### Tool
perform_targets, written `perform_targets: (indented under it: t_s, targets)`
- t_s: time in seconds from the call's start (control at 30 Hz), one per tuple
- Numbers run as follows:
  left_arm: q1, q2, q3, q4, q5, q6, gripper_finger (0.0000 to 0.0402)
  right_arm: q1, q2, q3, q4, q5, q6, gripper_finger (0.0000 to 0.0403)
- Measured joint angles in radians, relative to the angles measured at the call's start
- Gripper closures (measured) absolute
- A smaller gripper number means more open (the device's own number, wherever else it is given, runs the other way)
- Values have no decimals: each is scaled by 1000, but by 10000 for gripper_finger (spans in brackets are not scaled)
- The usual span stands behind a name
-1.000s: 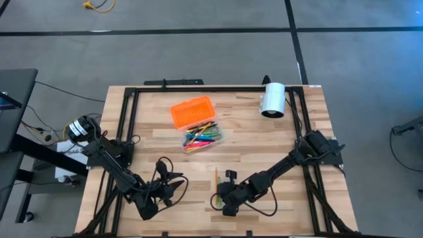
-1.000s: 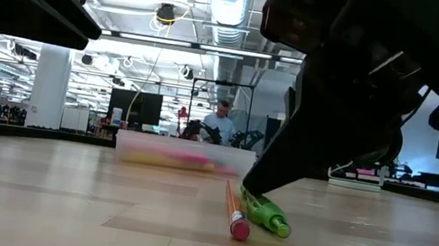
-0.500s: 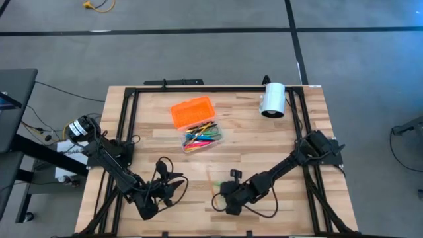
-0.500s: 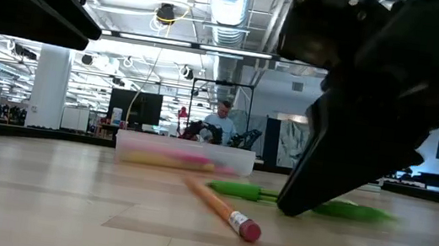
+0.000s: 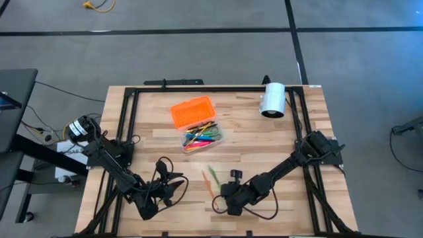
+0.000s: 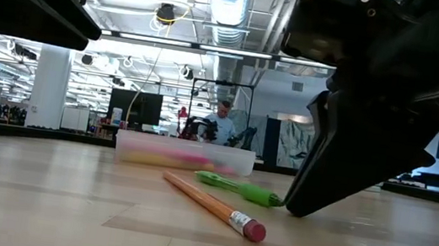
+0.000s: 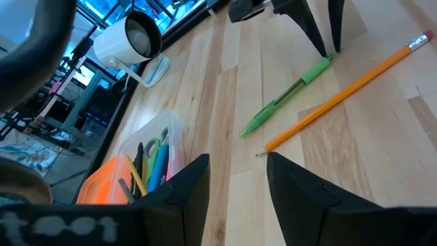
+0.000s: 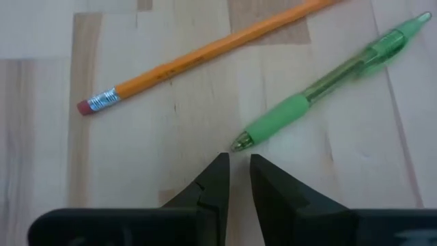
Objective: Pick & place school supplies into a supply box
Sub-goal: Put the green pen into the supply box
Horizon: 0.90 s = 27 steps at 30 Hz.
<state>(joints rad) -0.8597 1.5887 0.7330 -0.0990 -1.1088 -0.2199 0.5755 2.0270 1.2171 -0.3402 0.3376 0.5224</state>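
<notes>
A green pen (image 8: 307,96) and a yellow pencil with a pink eraser (image 8: 205,51) lie flat and side by side on the table, near its near edge (image 5: 213,176) (image 5: 206,180). My right gripper (image 8: 236,158) is shut and points down at the pen's writing tip. The supply box's clear base (image 5: 201,137) sits at mid-table holding several coloured pens. Its orange lid (image 5: 193,111) lies open behind it. My left gripper (image 7: 237,167) is open and waits low over the table to the left of the pen and pencil, touching nothing. My right gripper meets the green pen at its pointed writing tip (image 8: 237,144) with the free ends of its shut fingers (image 6: 292,207). The fingers slant down from above and from the right. The pen lies flat on the table, angled away from the fingers.
A white cylinder (image 5: 272,99) lies near the far right corner. A black frame rail (image 5: 198,88) runs along the table's far edge and sides. Bare wood (image 5: 264,145) spreads between the box and my right arm. Beyond the table, a person (image 6: 219,123) sits in the room.
My right gripper has moved a little toward the near edge and the right. The green pen and the pencil have turned about on the table, from pointing straight far-to-near to slanting with their far ends toward the left. The pen has swung wide and come back partway.
</notes>
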Motion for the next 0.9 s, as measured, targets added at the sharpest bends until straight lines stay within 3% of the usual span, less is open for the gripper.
perform_targets:
  t_s: [0.1, 0.33, 0.63, 0.9]
  targets:
    - [0, 0, 0, 0, 0, 0, 263, 0, 1, 14, -32, 15, 1, 349]
    - [0, 0, 0, 0, 0, 0, 263, -1, -41, 68, -217, 199, 95, 349]
    - [2, 0, 0, -5, -1, -10, 263, -78, -23, 71, -79, 90, 98, 343]
    - [2, 0, 0, -12, 3, -12, 263, -105, -24, 72, -43, 109, 88, 284]
